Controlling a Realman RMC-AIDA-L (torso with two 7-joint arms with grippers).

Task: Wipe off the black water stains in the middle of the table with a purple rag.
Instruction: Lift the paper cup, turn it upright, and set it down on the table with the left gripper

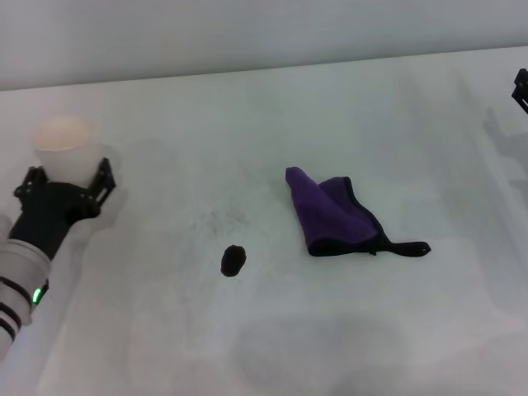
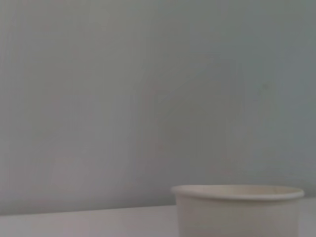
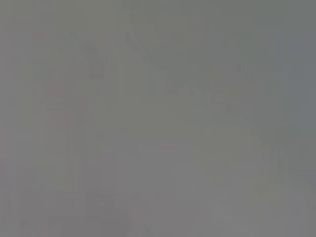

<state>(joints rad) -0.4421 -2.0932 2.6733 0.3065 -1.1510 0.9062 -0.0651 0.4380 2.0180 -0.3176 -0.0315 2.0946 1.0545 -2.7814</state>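
Note:
The purple rag (image 1: 334, 214) lies folded on the table (image 1: 272, 330), right of the middle, with its black loop tab pointing right. The black water stain (image 1: 233, 260) is a small dark oval to the left of the rag and nearer to me. My left gripper (image 1: 68, 178) is at the far left, its fingers spread on either side of a white paper cup (image 1: 63, 147), far from the rag. Only a dark tip of my right gripper (image 1: 521, 87) shows at the far right edge. The rag and stain are out of both wrist views.
The white paper cup also shows in the left wrist view (image 2: 239, 210), standing on the table before a plain wall. A faint grey speckled smudge (image 1: 221, 219) lies just beyond the stain. The right wrist view shows only blank grey.

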